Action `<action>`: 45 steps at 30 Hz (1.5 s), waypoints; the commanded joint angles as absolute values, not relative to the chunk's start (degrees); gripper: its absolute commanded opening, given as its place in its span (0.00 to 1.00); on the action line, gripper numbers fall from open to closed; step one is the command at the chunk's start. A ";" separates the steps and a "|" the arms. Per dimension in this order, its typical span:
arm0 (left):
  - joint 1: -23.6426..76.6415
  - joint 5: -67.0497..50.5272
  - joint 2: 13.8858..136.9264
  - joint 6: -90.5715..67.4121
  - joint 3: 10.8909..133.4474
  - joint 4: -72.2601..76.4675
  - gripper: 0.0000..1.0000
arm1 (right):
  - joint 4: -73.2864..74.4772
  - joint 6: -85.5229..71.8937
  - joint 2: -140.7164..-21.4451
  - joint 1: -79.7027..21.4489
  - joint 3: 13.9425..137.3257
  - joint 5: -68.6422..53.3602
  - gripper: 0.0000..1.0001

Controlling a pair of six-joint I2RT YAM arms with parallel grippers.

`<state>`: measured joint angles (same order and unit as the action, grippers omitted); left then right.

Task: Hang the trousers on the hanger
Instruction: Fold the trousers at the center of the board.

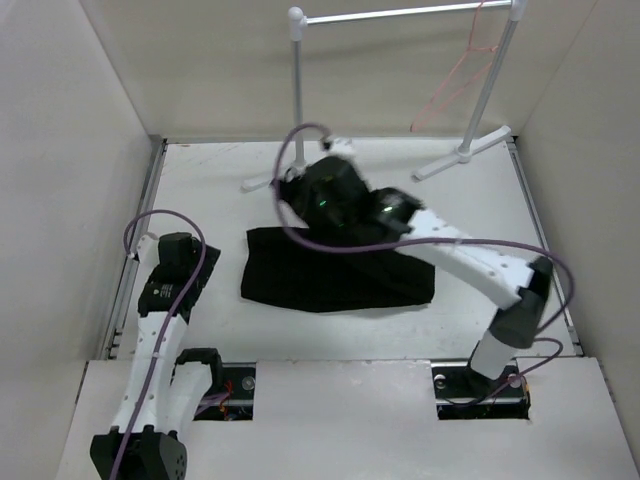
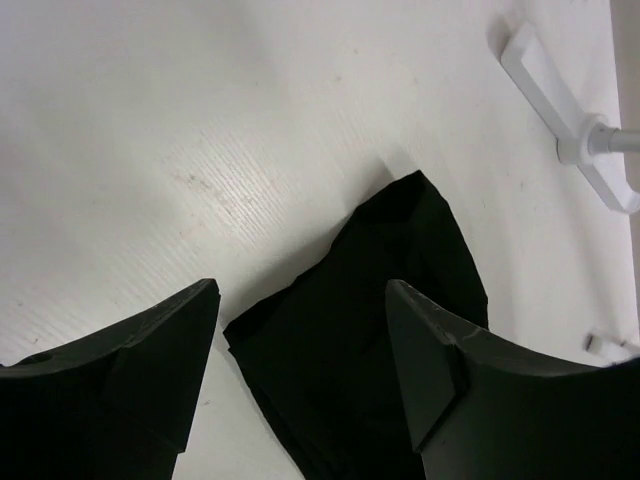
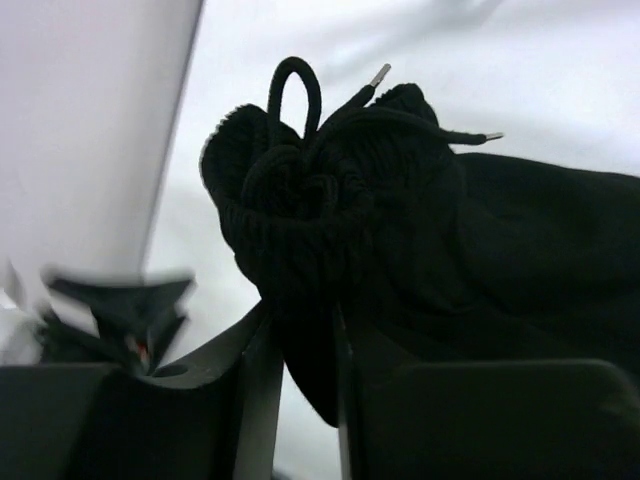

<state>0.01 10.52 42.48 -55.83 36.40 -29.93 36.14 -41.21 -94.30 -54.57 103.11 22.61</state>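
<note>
White desk (image 1: 200, 190), slightly scuffed, boxed in by plain pale walls (image 1: 60, 150) on three sides. A rack (image 1: 400, 15) stands along the far edge. The hanger (image 1: 455, 88) hangs off the right end of its crossbar, well apart from the trousers (image 1: 330, 280), which lie in a folded black heap mid-desk.

Top view: I see the right arm stretched across to the heap's far-left corner, but its jaws are hidden under the wrist.

Right wrist view fills that in. The right gripper (image 3: 305, 345) has its jaws pinched on a bunched wad of waistband, with the drawstring (image 3: 295, 85) looped on top and two metal tips sticking out.

Left wrist view: left gripper (image 2: 302, 290) jaws spread wide, holding nothing, over bare desk near the left edge. A corner of the trousers lies just past the tips. Only this view shows a rack foot (image 2: 560, 100) up close.
</note>
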 commanded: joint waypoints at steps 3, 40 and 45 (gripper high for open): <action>-3.29 10.37 42.18 -54.49 39.19 -29.62 0.66 | 32.17 -44.64 -108.61 -65.07 107.66 14.70 0.53; 34.23 9.13 84.46 -42.36 53.88 -5.63 0.46 | 7.48 -44.90 -89.99 -11.30 51.07 -6.42 0.13; 33.79 18.69 81.75 -42.28 54.05 -7.55 0.41 | 5.71 -47.72 -92.20 -10.85 53.17 -7.65 0.13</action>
<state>34.04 11.35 86.48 -43.22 54.13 -7.79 10.74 -45.60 -92.31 -10.74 51.24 -6.92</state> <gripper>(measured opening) 0.422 0.132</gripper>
